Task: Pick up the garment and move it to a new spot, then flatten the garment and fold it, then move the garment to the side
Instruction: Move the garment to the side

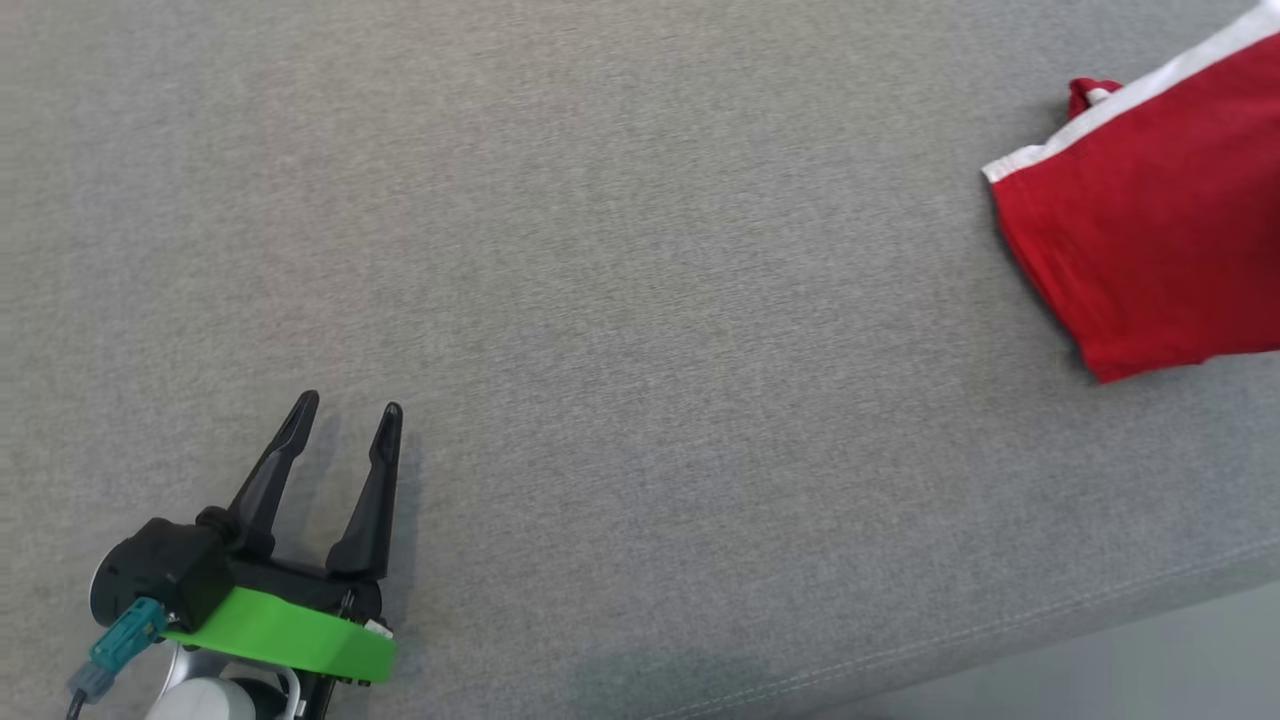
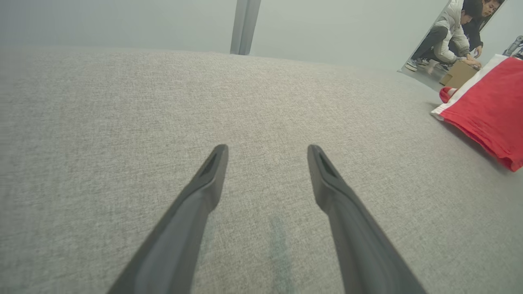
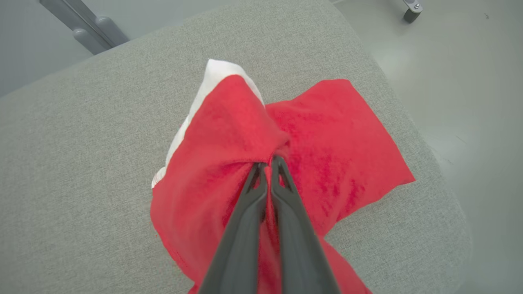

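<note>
- Grey woven cushion [image 1: 640,300], with a stitched seam [image 1: 1000,635] along its near edge.
- Pale floor [image 1: 1150,670] past that edge.
- Grey upright post [image 2: 244,26] behind the far edge.
- Two people [image 2: 449,34] crouch at a cardboard box [image 2: 459,72], beyond a far corner.
- Caster wheel [image 3: 410,12] on the floor, clear of the cushion.

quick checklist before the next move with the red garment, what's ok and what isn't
1. Grip: ok. The right fingers are shut on a fold of the garment.
2. Full thickness pinched: cannot tell.
3. Garment flat: not ok. It bunches up at the pinch.
4. Left fingers free: ok. They are open, hold nothing and are apart from the garment.
5. Room to set down: ok. Bare grey cushion lies to the garment's left.
6. People clear: ok. They crouch by a box beyond the cushion.
</note>
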Motion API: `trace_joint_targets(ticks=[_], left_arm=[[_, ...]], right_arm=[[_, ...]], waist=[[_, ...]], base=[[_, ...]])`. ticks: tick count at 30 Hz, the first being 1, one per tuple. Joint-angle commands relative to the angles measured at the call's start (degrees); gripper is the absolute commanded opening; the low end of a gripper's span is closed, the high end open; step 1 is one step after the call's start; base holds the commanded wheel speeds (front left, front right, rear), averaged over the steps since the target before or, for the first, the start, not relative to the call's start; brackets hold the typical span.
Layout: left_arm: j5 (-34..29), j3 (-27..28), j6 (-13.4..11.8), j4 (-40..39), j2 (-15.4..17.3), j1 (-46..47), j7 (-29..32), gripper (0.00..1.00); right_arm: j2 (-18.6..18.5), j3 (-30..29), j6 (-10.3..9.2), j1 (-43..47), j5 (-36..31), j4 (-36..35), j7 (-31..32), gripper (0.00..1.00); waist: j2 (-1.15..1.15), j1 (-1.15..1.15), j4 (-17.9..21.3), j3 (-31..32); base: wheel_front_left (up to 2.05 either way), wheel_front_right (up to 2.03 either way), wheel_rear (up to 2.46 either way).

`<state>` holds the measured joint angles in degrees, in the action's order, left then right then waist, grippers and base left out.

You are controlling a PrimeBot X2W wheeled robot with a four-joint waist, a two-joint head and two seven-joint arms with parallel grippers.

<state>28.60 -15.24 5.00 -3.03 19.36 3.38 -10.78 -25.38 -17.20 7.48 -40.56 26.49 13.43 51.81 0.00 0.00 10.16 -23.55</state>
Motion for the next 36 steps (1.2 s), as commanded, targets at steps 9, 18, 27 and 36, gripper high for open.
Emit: trace_joint_targets(ticks=[9, 18, 27, 36], left_arm=[[0.5, -0.6, 0.5, 1.2, 0.2, 1.9, -1.0, 1.00], [0.5, -1.2, 0.6, 2.2, 0.4, 2.4, -1.3, 1.00], [0.6, -2.0, 0.5, 2.9, 0.0, 2.7, -1.6, 1.00], [1.3, -1.6, 0.1, 4.9, -1.6, 1.6, -3.0, 1.00]], right_arm=[[-3.2, -2.0, -0.02, 4.4, -13.1, 3.3, -8.2, 0.00], [-1.3, -4.8, -0.02, 3.8, -20.2, 10.7, -22.4, 0.23], [1.5, -8.9, -0.03, 3.0, -28.9, 16.6, -32.9, 1.00], [1.9, -3.3, -0.03, 3.4, -25.5, 9.9, -43.6, 1.00]], waist=[[0.00, 0.00, -3.2, -1.7], [0.00, 0.00, -3.4, -2.2], [0.00, 0.00, -3.5, -1.9], [0.00, 0.00, -4.6, 2.6]], base=[[0.00, 0.00, 0.00], [0.00, 0.00, 0.00], [0.00, 0.00, 0.00], [0.00, 0.00, 0.00]])
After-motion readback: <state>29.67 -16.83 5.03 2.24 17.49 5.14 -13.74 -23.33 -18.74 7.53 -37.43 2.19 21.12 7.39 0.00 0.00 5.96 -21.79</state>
